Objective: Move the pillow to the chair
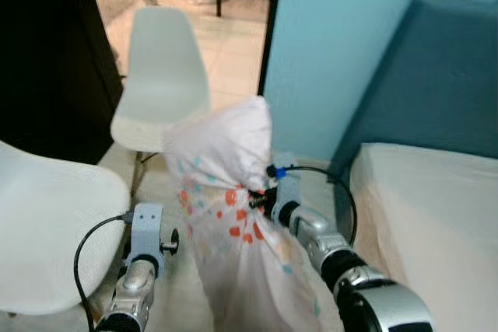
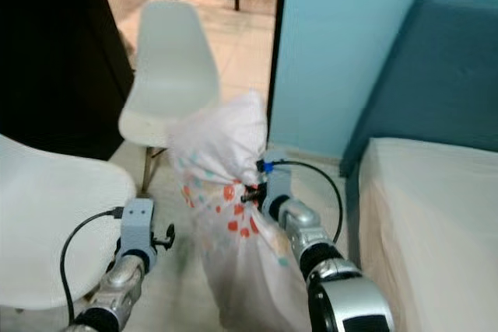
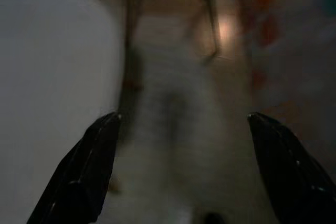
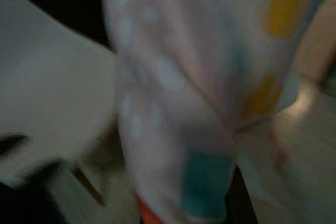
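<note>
The right end effector [image 1: 261,196] is clenched on a bunched fold of the white fabric pillow [image 1: 233,215] printed with red, orange and teal spots, holding it up off the floor so that it hangs lengthwise, its upper end puffed above the grasp and its longer lower part drooping toward the pale tiled floor [image 1: 233,44]. In the right wrist view the spotted cloth [image 4: 210,103] lies right against the camera, blurred.

The pillow hangs in front of the robot, between the two white moulded plastic chairs and the bed. The farther white chair with thin wooden legs [image 1: 163,75] stands just behind the pillow, its seat edge near the pillow's upper end. The nearer white chair [image 1: 54,223] sits at the robot's left.

The left end effector [image 3: 184,171] is released, its two black fingers [image 3: 84,171] spread wide, low beside the nearer chair's seat and apart from the pillow.

A bed with a white mattress [image 1: 436,215] and a dark blue padded headboard [image 1: 436,75] stands at the right, against a light blue wall [image 1: 334,36].
</note>
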### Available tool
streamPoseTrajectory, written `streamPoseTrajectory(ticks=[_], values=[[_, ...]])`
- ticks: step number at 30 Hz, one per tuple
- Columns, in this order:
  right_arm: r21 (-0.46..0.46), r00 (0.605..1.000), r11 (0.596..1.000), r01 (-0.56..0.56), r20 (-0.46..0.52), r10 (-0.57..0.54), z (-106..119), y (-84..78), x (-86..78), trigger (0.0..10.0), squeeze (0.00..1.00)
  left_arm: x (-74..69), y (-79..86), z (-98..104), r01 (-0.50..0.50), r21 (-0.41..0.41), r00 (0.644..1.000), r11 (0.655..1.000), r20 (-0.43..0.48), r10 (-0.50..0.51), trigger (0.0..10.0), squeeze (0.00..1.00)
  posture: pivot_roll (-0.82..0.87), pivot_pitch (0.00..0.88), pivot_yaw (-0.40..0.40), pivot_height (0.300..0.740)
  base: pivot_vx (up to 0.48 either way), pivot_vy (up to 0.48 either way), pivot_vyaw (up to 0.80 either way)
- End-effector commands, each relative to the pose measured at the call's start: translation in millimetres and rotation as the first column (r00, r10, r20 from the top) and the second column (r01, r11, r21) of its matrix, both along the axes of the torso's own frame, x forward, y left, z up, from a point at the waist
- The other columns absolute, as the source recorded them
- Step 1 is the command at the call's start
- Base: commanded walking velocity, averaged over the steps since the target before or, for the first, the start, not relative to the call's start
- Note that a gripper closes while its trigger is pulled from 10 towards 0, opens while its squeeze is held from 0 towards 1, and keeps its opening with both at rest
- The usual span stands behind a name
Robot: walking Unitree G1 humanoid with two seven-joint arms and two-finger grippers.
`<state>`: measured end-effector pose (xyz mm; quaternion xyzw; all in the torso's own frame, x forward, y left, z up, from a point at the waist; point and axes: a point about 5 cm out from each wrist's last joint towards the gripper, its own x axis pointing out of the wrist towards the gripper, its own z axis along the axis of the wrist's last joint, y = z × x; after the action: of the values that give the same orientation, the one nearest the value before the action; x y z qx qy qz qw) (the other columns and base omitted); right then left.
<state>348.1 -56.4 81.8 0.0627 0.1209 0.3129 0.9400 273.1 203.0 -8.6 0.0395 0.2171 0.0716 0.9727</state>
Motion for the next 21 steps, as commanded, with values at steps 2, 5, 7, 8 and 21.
streamPoseTrajectory(ticks=[2, 5, 7, 8, 21], values=[[0.068, 0.997, 0.997, 0.026, 0.068, -0.031, 14, -11.9, 7.3, 10.0, 0.0, 0.9, -8.6, -1, 0.022, -0.013, 1.0, 1.0, -0.007, -0.022, 10.0, 0.0, 0.0, 0.093, -0.053, 0.74, 0.452, 0.0, 0.0], [0.073, 0.996, 0.997, 0.027, 0.086, -0.034, 16, -12.5, 8.3, 10.0, 0.0, 1.0, -8.2, -1, 0.024, -0.012, 1.0, 1.0, -0.006, -0.024, 10.0, 0.0, 0.0, 0.094, -0.048, 0.74, 0.456, 0.0, 0.76], [0.087, 0.995, 0.996, 0.027, 0.089, -0.035, 18, -12.7, 8.8, 10.0, 0.0, 1.1, -8.1, -1, 0.025, -0.012, 1.0, 1.0, -0.006, -0.025, 10.0, 0.0, 0.0, 0.094, -0.048, 0.74, 0.454, 0.0, 0.76], [0.117, 0.995, 0.993, 0.03, 0.096, -0.041, 21, -13.1, 10.2, 10.0, 0.0, 1.2, -8.1, -1, 0.026, -0.012, 1.0, 1.0, -0.006, -0.026, 10.0, 0.0, 0.0, 0.095, -0.047, 0.74, 0.458, 0.0, 0.71], [0.405, 0.984, 0.911, -0.08, 0.179, 0.007, 63, -6.3, 21.6, 10.0, 0.0, 2.5, -9.5, 0, 0.034, -0.009, 0.999, 0.999, 0.0, -0.034, 10.0, 0.0, 0.0, 0.095, -0.046, 0.74, 0.458, 0.0, 0.05]])
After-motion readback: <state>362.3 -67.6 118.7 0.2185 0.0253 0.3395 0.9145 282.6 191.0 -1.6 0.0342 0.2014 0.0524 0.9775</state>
